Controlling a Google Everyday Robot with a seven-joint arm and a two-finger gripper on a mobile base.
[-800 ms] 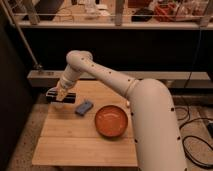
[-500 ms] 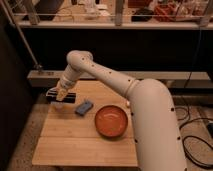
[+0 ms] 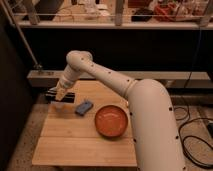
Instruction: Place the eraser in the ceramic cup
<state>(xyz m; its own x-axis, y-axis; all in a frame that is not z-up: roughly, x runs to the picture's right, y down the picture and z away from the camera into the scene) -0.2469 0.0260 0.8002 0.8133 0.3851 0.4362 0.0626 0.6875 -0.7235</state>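
A blue-grey eraser (image 3: 84, 107) lies flat on the wooden table (image 3: 75, 142), left of the orange-red bowl. My gripper (image 3: 60, 96) hangs at the table's far left corner, about a hand's width left of the eraser and apart from it. A small pale whitish round shape, apparently the ceramic cup (image 3: 59, 105), sits right under the gripper and is partly hidden by it. The white arm (image 3: 145, 115) reaches in from the right and covers the table's right edge.
A wide, shallow orange-red bowl (image 3: 112, 120) sits on the table right of the eraser. A dark wall and low ledge (image 3: 165, 76) run behind the table. Cables (image 3: 197, 142) lie on the floor to the right.
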